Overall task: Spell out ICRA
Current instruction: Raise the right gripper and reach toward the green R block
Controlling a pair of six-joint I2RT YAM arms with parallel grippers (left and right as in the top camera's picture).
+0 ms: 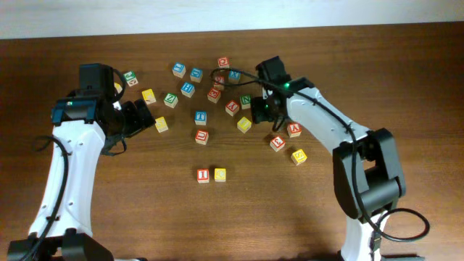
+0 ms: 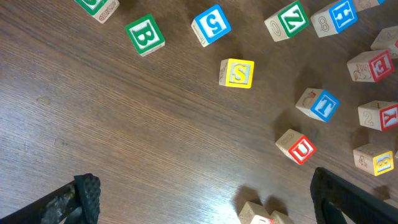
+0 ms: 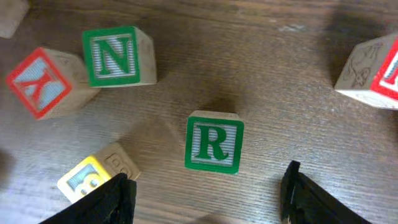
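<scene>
R block (image 3: 214, 144) on table (image 3: 280, 74), just ahead of open right hand (image 3: 205, 190).

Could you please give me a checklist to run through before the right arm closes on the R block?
1. R block lies between the right gripper fingers, letter up: ok.
2. Fingers touching the R block: not ok, gaps on both sides.
3. Yellow neighbour block clear of the nearby finger: cannot tell.
4. N block out of the closing path: ok.
5. Bare table beside the placed pair for the next letter: ok.
6. Left gripper open and empty: ok.
</scene>
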